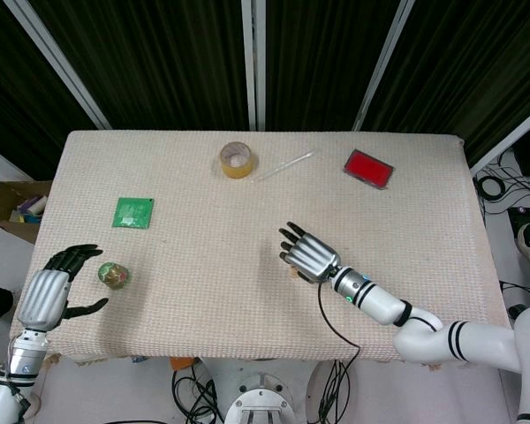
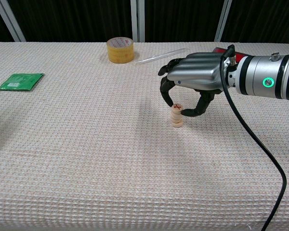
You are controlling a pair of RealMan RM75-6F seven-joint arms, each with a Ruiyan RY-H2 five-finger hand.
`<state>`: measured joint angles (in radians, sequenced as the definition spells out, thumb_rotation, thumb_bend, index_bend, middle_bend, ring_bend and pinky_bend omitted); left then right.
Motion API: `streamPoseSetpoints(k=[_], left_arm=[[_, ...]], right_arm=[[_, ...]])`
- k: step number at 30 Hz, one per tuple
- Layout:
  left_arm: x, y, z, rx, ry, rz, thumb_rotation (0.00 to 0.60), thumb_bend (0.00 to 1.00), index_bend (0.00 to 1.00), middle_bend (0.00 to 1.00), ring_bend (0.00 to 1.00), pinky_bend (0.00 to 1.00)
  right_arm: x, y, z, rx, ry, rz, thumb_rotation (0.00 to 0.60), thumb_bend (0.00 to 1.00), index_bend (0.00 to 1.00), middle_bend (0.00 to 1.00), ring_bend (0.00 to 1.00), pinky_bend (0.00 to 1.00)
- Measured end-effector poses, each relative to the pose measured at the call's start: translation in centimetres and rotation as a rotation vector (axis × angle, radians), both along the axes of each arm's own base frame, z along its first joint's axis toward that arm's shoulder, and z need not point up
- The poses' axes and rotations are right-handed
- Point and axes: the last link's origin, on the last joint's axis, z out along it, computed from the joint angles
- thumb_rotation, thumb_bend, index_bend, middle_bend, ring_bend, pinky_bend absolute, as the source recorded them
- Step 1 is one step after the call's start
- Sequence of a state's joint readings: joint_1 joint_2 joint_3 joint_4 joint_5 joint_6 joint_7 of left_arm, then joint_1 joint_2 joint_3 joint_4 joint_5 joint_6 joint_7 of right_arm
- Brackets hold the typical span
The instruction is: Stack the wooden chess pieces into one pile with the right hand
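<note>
Your right hand arches over the pile of chess pieces, which stands near the middle of the table. In the chest view the thumb and one finger bracket the top piece, the one with the red mark, and appear to pinch it; contact on both sides cannot be confirmed. The head view hides the pile under the hand.

The pile is tall, narrow and not perfectly aligned. Judged risks:
- Opening the fingers unevenly would drag the top piece sideways and topple the pile.
- Lifting before full release would carry the top piece off.
- Retreating low would let the curled fingers clip the pile.

Your left hand hovers open above the table's edge, just beside a small green ball, well apart from the work.
</note>
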<state>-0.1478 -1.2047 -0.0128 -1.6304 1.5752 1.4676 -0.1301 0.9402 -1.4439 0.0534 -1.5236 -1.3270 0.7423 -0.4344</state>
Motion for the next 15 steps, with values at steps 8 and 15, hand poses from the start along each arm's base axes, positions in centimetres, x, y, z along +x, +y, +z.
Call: streamPoseSetpoints(k=[8, 15], left_arm=[[0.02, 0.01, -0.01, 0.000, 0.000, 0.000, 0.600, 0.05, 0.24, 0.18, 0.16, 0.21], [0.03, 0.07, 0.11, 0.004, 0.003, -0.003, 0.600, 0.05, 0.24, 0.18, 0.16, 0.21]], right_arm=[[-0.10, 0.18, 0.08, 0.000, 0.002, 0.002, 0.600, 0.32, 0.42, 0.29, 0.04, 0.09], [-0.24, 0.26, 0.88, -0.030, -0.013, 0.006, 0.600, 0.29, 0.33, 0.27, 0.04, 0.09]])
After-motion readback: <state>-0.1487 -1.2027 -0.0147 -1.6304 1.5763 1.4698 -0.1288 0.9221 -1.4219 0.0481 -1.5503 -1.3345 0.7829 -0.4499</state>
